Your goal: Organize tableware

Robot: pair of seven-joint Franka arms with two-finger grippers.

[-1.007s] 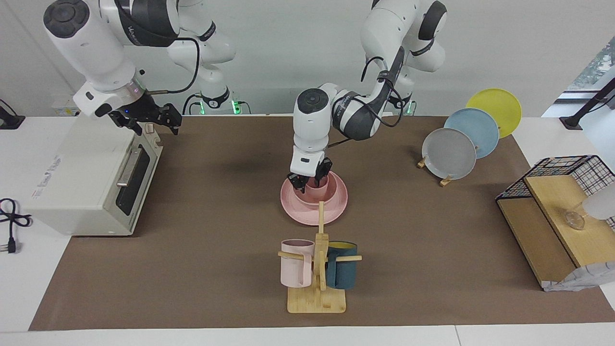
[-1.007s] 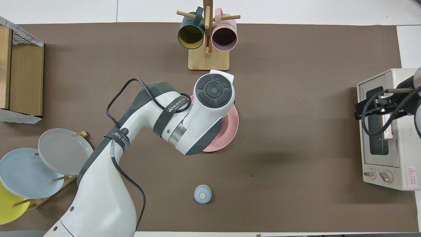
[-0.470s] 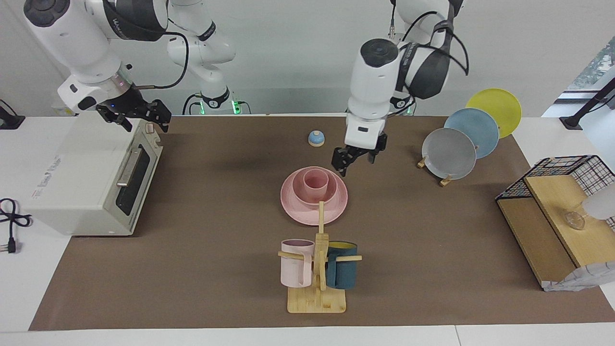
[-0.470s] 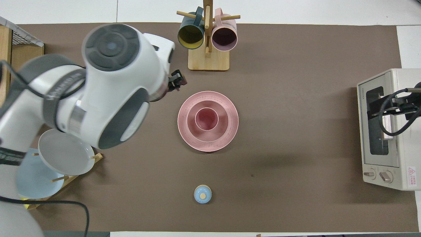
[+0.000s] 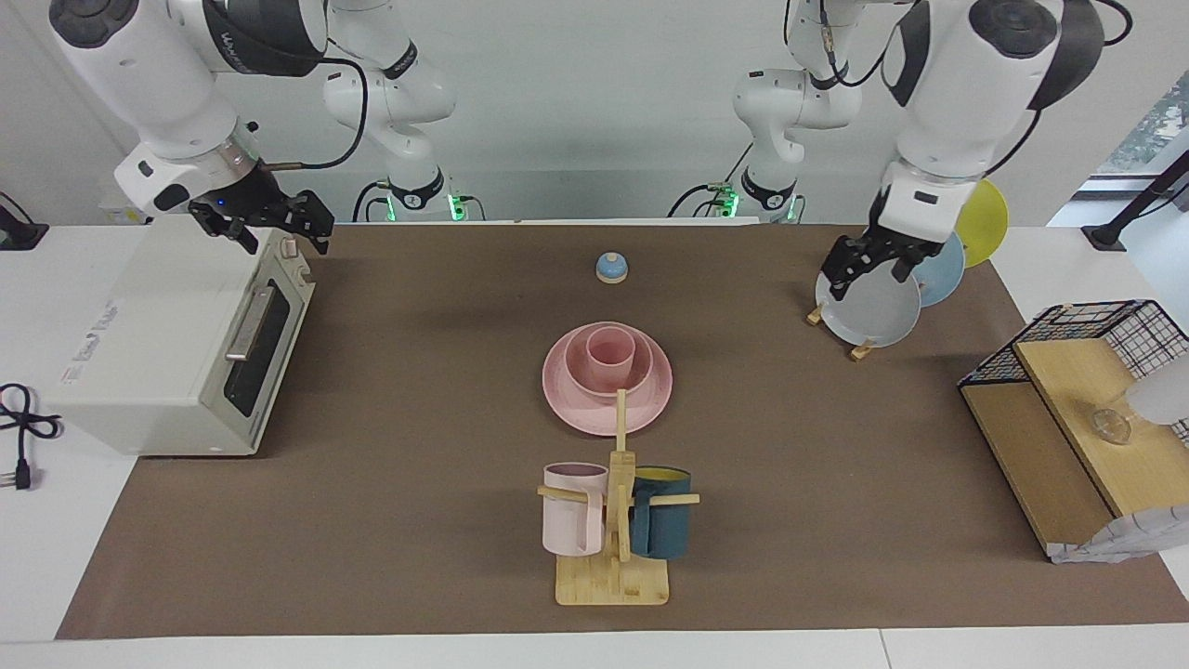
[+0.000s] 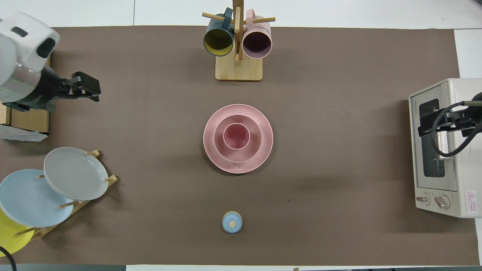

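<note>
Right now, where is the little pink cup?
The pink cup stands inside the pink bowl on the pink plate, mid-table, nearer the robots than the mug stand.

A brown mat (image 5: 390, 520) covers most of a white table (image 5: 56, 557) set against a plain pale wall (image 5: 576, 111). A window (image 5: 1152, 121) shows at the edge of the left arm's end of the table, and soft, even light leaves faint shadows on the mat.
</note>
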